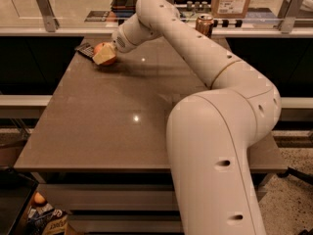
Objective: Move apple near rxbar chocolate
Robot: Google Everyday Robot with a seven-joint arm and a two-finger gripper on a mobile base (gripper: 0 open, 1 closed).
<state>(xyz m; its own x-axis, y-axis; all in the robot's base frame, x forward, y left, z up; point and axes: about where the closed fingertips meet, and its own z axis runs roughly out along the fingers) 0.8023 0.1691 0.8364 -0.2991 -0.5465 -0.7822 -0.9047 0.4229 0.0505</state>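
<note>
The red-orange apple [104,51] sits at the far left of the brown table [127,116], right beside the rxbar chocolate [84,49], a thin dark wrapper at the table's far left edge. My gripper [103,56] reaches across the table and is at the apple, its pale fingers [101,58] covering the apple's front. The apple looks to be resting on or just above the tabletop, about a finger's width from the bar.
A gold-brown drink can [204,25] stands at the table's far edge, right of my arm. A cardboard box [233,0] and a shelf rail lie behind. A bin with snack bags [44,218] sits on the floor at lower left.
</note>
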